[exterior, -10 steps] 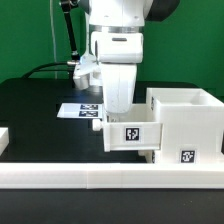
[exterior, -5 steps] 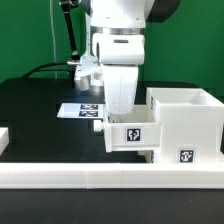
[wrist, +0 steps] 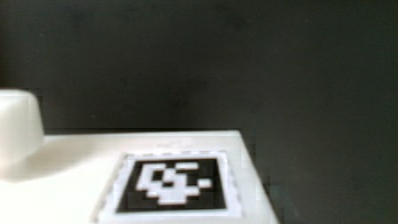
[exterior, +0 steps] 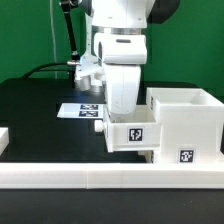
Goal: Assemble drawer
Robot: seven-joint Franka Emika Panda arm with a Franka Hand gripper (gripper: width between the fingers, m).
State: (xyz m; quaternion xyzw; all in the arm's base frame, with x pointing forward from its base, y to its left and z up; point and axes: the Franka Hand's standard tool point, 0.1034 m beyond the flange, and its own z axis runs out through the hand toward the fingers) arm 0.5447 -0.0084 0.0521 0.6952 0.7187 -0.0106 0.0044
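In the exterior view, the large white hollow shell (exterior: 186,120) stands at the right behind the front rail. A smaller white tray (exterior: 131,135), tag facing front, sits against the shell's left side, raised a little off the black table. My gripper (exterior: 122,112) comes straight down onto the tray's left wall. Its fingertips are hidden behind the tray and it seems shut on that wall. The wrist view shows a white surface with a tag (wrist: 175,185), a rounded white part (wrist: 15,130) and black table beyond. No fingers show there. The second tray is out of view.
The marker board (exterior: 78,109) lies flat on the table behind and to the exterior view's left of the tray. A long low white rail (exterior: 90,178) runs along the front edge, with a white piece (exterior: 4,136) at the far left. A black cable lies at the back left.
The arm has shifted very slightly toward the exterior view's right. The tray has moved slightly with it; the shell looks unmoved.
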